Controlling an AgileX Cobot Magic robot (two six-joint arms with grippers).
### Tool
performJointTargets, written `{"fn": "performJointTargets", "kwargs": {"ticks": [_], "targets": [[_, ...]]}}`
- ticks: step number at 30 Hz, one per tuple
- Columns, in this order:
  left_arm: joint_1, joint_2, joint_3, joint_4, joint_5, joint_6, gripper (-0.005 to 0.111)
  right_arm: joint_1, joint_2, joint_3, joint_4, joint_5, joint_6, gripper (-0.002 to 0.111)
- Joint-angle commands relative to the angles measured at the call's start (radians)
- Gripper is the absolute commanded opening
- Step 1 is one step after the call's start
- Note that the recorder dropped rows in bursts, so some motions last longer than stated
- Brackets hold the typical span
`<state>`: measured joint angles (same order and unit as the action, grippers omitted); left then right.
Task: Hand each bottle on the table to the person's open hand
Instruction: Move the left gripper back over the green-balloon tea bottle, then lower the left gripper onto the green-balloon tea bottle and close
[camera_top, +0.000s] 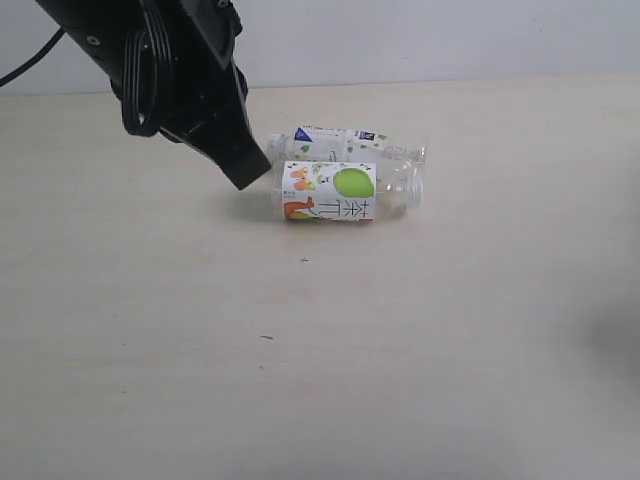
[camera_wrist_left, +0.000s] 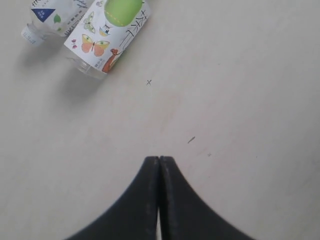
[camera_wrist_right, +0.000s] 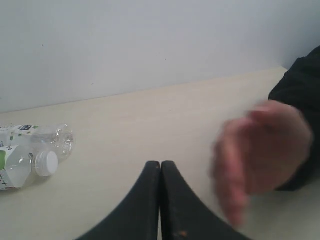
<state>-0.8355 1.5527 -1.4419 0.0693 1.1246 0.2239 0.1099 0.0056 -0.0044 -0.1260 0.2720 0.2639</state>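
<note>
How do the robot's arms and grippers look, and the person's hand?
The left arm is black, with a thin black cable beside it. The left gripper and the right gripper each have black fingers that curve and taper to narrow tips. The hand is bare, light-skinned, blurred, with a black sleeve.

Green-fruit bottle (camera_top: 335, 194) and leaf-label bottle (camera_top: 345, 144) lie, apparently touching, on pale table (camera_top: 400, 340)

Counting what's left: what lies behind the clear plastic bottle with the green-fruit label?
Another clear plastic bottle with a blue-triangle label lies on its side close behind. The green-fruit bottle covers its lower edge.
</note>
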Motion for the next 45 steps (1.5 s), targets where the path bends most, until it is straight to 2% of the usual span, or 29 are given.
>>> {"fn": "performJointTargets", "kwargs": {"ticks": [1, 14, 18, 20, 23, 26, 32, 33, 35, 39, 42, 45], "targets": [[0.0, 0.0, 0.001, 0.005, -0.002, 0.004, 0.0, -0.005, -0.006, 0.004, -0.007, -0.009, -0.001, 0.0], [0.0, 0.013, 0.001, -0.003, 0.007, 0.004, 0.0, -0.005, -0.006, 0.004, -0.007, -0.009, -0.001, 0.0], [0.0, 0.068, 0.001, -0.001, -0.021, 0.062, 0.0, -0.005, -0.006, 0.004, -0.007, -0.009, -0.001, 0.0], [0.0, 0.118, 0.001, -0.001, -0.077, 0.099, 0.0, -0.005, -0.006, 0.004, -0.007, -0.009, -0.001, 0.0], [0.045, 0.195, -0.004, -0.005, -0.167, 0.161, 0.0, -0.005, -0.006, 0.004, -0.007, -0.009, -0.001, 0.0], [0.093, 0.257, -0.035, -0.039, -0.156, 0.223, 0.0, -0.005, -0.006, 0.004, -0.007, -0.009, -0.001, 0.0], [0.196, 0.366, -0.168, -0.228, -0.083, 0.438, 0.0, -0.005, -0.006, 0.004, -0.007, -0.009, -0.001, 0.0], [0.221, 0.401, -0.239, -0.329, 0.002, 0.576, 0.0, -0.005, -0.006, 0.004, -0.007, -0.009, -0.001, 0.0], [0.237, 0.456, -0.351, -0.426, 0.096, 0.721, 0.0, -0.005, -0.006, 0.004, -0.007, -0.009, -0.001, 0.0], [0.237, 0.558, -0.537, -0.318, 0.096, 0.722, 0.0, -0.005, -0.006, 0.004, -0.007, -0.009, -0.001, 0.0], [0.237, 0.626, -0.591, -0.231, 0.096, 0.806, 0.0, -0.005, -0.006, 0.004, -0.007, -0.009, -0.001, 0.0], [0.237, 0.654, -0.593, -0.233, 0.078, 0.871, 0.0, -0.005, -0.006, 0.004, -0.007, -0.009, -0.001, 0.0]]}}
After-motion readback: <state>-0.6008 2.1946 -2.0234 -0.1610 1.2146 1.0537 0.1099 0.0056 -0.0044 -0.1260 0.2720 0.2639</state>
